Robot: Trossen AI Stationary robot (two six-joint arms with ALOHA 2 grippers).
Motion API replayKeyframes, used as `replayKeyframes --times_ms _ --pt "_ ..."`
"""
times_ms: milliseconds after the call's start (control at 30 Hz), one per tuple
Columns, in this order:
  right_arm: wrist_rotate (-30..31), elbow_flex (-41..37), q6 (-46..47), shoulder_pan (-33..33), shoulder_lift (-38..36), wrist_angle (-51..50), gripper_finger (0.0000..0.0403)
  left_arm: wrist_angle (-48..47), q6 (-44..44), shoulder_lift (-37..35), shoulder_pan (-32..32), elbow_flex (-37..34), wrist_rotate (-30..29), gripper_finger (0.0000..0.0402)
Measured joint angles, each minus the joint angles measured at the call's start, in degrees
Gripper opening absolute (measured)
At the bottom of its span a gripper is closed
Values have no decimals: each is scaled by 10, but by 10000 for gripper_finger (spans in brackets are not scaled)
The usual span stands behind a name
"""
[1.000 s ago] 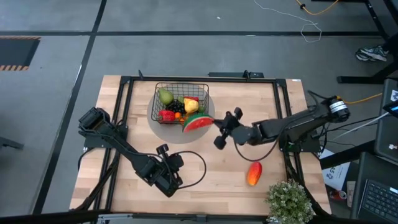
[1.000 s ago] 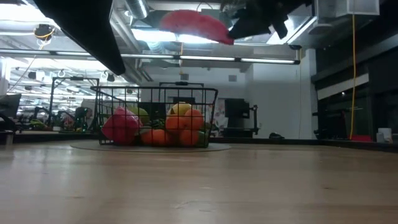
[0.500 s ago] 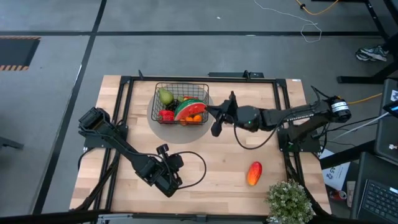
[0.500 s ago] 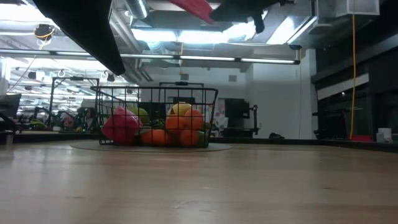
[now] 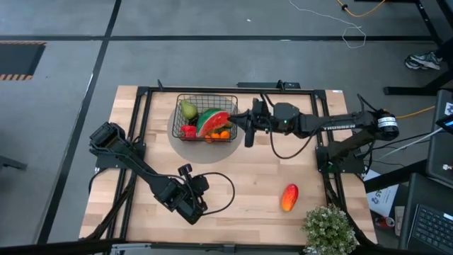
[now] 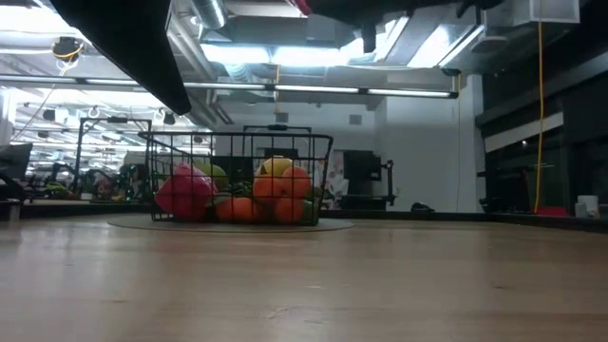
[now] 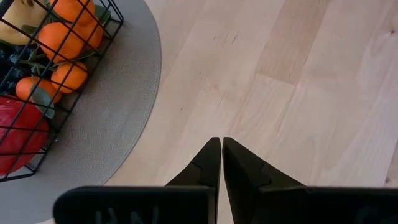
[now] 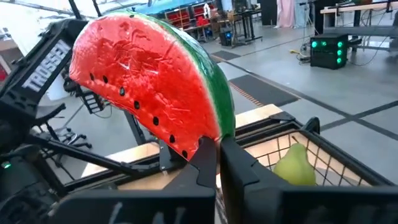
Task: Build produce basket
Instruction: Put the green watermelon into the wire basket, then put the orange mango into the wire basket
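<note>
Beside plant (image 5: 330, 228): mango (image 5: 289, 197); w/melon (image 5: 214, 121) over basket (image 5: 206, 99).

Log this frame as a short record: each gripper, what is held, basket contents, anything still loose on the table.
right gripper: shut on watermelon slice, held above the basket
left gripper: shut, empty, low over bare table near the front edge
basket contents: pear, oranges, a red fruit, dark grapes; sits on a round grey mat
loose: mango on the table's right front
other: potted plant at the right front corner
</note>
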Motion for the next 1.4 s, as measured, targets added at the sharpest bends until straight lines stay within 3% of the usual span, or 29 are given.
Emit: replayKeyframes --times_ms 267,467,667,833,1233,1400 --pt "1 0 40 -32 5 3 0 0 0 0 0 0 0 14" --pt "135 0 29 -33 37 3 0 0 12 0 0 0 0 14" --pt "200 0 11 -33 83 3 0 0 14 0 0 0 -2 14" --pt "190 0 11 -33 122 7 13 0 14 0 0 0 -15 14" --pt "170 0 13 -39 157 18 118 3 14 0 0 0 -15 14" --pt "160 0 47 -39 157 22 141 3 13 0 0 0 -15 14"
